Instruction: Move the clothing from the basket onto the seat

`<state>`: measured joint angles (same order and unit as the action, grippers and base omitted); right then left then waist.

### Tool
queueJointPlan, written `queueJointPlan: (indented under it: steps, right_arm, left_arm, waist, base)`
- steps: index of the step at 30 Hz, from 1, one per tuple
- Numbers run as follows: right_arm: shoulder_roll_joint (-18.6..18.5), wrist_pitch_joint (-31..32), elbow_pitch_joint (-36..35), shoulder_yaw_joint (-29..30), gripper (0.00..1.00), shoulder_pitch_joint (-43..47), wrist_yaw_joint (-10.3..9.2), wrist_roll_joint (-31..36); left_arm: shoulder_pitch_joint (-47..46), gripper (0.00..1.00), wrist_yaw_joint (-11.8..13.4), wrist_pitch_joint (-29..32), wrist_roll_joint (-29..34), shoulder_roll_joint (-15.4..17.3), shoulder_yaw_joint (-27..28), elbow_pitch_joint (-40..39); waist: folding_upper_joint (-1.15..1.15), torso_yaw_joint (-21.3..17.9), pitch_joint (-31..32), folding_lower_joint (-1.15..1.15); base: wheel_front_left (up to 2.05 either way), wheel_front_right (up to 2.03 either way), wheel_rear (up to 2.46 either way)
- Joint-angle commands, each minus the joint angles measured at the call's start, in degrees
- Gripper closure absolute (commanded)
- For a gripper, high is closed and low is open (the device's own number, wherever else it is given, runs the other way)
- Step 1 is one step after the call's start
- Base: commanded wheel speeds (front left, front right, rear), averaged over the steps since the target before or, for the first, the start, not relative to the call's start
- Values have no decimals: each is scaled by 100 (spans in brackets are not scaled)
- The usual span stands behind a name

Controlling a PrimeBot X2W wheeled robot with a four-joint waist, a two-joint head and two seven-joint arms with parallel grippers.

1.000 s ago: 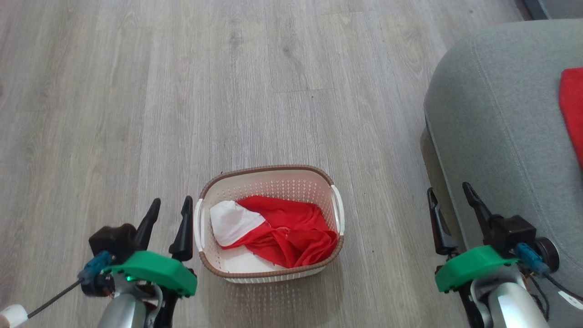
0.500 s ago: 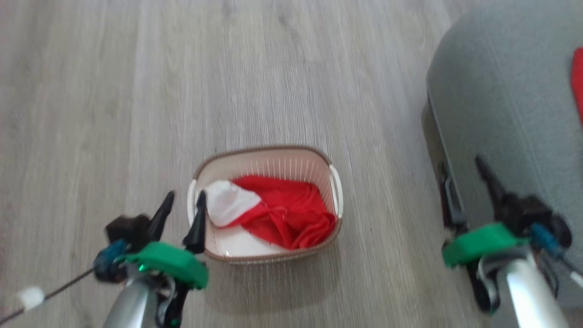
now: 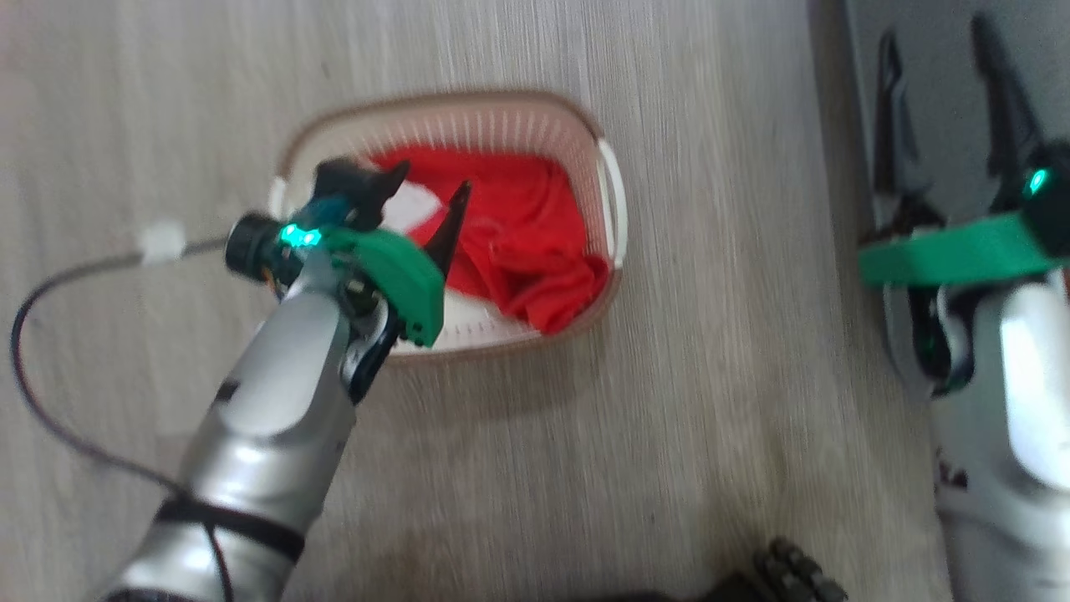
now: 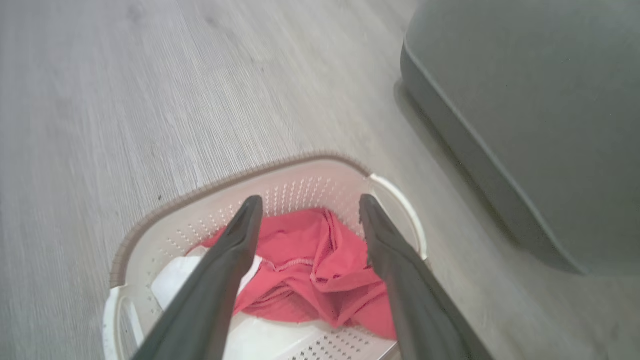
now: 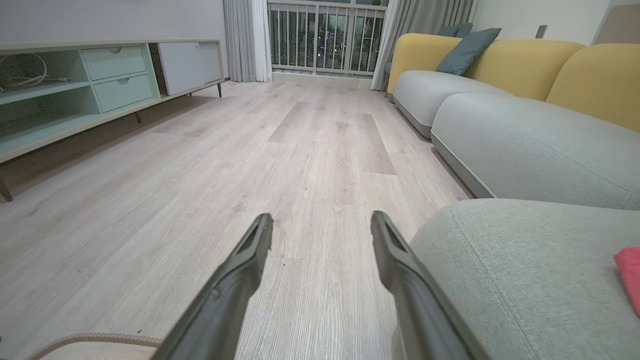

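The cream basket (image 3: 595,125) with a brown rim stands on the wood floor. Red clothing (image 3: 518,242) with a white part lies crumpled inside it. My left gripper (image 3: 430,182) hangs open over the basket's left half, fingers pointing at the fabric and nothing between them. In the left wrist view the open left gripper (image 4: 310,200) frames the clothing (image 4: 310,265) inside the basket (image 4: 225,182). My right gripper (image 3: 936,38) is open and empty by the grey-green seat (image 3: 945,109). A red garment (image 5: 629,275) lies on the seat (image 5: 525,270) beside the right gripper (image 5: 321,216).
A grey and yellow sofa (image 5: 500,65) runs along the right behind the seat. A low cabinet (image 5: 100,75) lines the left wall. A black cable (image 3: 50,284) loops from my left wrist. A dark part (image 3: 786,573) shows at the bottom edge.
The head camera has tipped down and closer. My left gripper has swung from beside the basket's left side to above the clothing. Both grippers stay open.
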<state>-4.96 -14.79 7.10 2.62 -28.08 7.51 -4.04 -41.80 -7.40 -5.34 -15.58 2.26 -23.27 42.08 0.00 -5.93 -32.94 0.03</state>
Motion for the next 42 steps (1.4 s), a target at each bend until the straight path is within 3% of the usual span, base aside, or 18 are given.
queueJointPlan:
  steps: [1, 7, 13, 22, 35, 36, 37, 38, 39, 42]
  right_arm:
    - [-31, -21, -227, -136, 0, -128, -2, -9]
    - [41, -21, -326, -237, 0, -555, -2, -96]
    - [122, -21, -323, -259, 0, -613, -2, -197]
    - [190, -21, -336, -198, 0, -594, -2, -338]
    - [207, -21, -336, -162, 0, -507, -2, -564]
    - [207, -21, -340, -152, 0, -504, -2, -571]
    - [207, -21, -342, -141, 0, -501, -2, -576]
    - [207, -21, -341, -129, 0, -499, -2, -579]
    - [207, -21, -340, -118, 0, -497, -2, -581]
    - [207, -21, -318, -43, 0, -468, -2, -537]
  left_arm:
    - [-131, 0, 4, 57, 92, 62, 42, -36]
    - [-865, 0, -6, 440, 204, 109, -636, 780]
    - [-1236, 0, -7, 820, -179, 286, -1237, 1306]
    - [-1739, 0, -8, 795, -640, 578, -1940, 1567]
    - [-2104, 0, -8, 707, -1034, 695, -2613, 2038]
    - [-2110, 15, -8, 700, -1072, 695, -2681, 2057]
    - [-2109, 56, -8, 681, -1136, 690, -2731, 2066]
    - [-2112, 89, -8, 662, -1198, 688, -2776, 2076]
    - [-2113, 100, -8, 643, -1253, 685, -2837, 2076]
    - [-2118, 100, -8, 507, -1463, 660, -2961, 2036]
  waist:
    - [0, -242, -765, -3]
    - [0, -549, -1303, -3]
    - [0, -781, -1561, -3]
    - [0, -1090, -2006, -3]
    - [0, -1391, -2287, -3]
    - [0, -1409, -2298, -3]
    - [0, -1422, -2304, -3]
    - [0, -1432, -2306, -3]
    - [0, -1435, -2301, -3]
    - [0, -1361, -2229, -3]
  base:
    - [0, 0, 0]
    - [0, 0, 0]
    - [0, 0, 0]
    - [0, 0, 0]
    - [0, 0, 0]
    - [0, 0, 0]
    - [0, 0, 0]
    - [0, 0, 0]
    - [0, 0, 0]
    - [0, 0, 0]
